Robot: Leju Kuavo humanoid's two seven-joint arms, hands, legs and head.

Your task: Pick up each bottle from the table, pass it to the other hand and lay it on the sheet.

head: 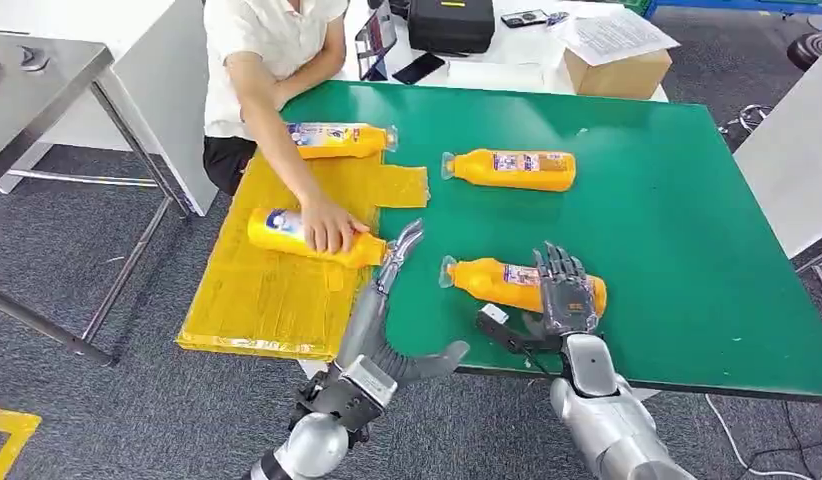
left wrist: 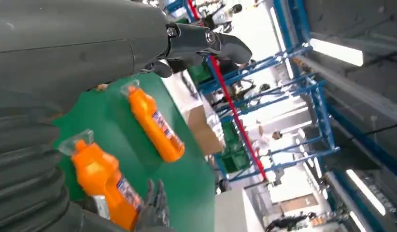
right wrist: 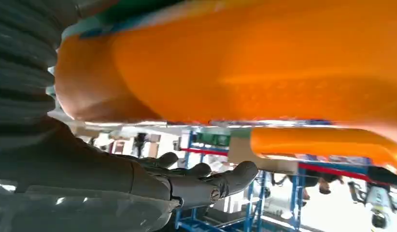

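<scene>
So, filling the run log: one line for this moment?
right hand: on near bottle, grip unclear | left hand: open | person's hand: on sheet bottle | far bottle: on table

Bright, even indoor light; wrist views blurred, with overexposed glare behind.

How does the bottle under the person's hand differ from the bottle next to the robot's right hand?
The bottle under the person's hand lies on the yellow sheet; the bottle by the robot's right hand lies on the green table. The first has its clear cap end toward the robot's right, the second toward its left. A person's hand rests on the first; the right hand is at the second's base, its grip unclear. Both are orange, labelled and lying down.
</scene>
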